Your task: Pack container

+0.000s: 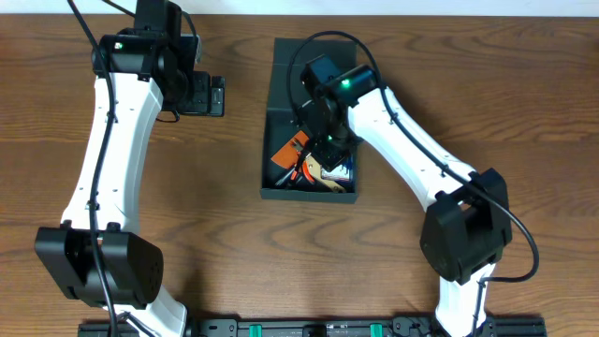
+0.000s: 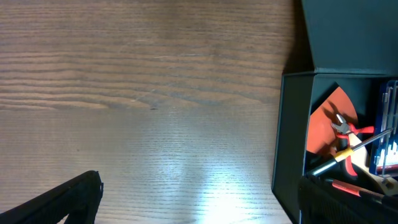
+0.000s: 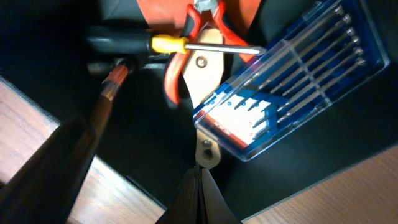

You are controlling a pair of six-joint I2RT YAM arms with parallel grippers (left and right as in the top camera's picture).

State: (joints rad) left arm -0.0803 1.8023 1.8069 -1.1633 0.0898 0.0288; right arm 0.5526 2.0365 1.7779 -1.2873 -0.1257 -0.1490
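Observation:
The container (image 1: 278,108) is a dark box in the middle of the table, its flap lid (image 1: 318,51) open toward the back. It holds a blue case of small screwdrivers (image 3: 292,74), red-handled pliers (image 3: 177,68), a yellow-and-black screwdriver (image 3: 155,43) and a beige tool (image 3: 207,149). My right gripper (image 3: 200,177) is shut over the container, its tips well above the tools; it also shows in the overhead view (image 1: 328,140). My left gripper (image 2: 199,205) is open and empty over bare table left of the container (image 2: 289,137).
An orange sheet (image 2: 326,121) lies under the tools in the container. A thin tool with an orange-red tip (image 3: 112,84) lies by the left wall. The arm bases stand along the front edge (image 1: 309,328). Wooden table (image 1: 215,206) surrounds the container.

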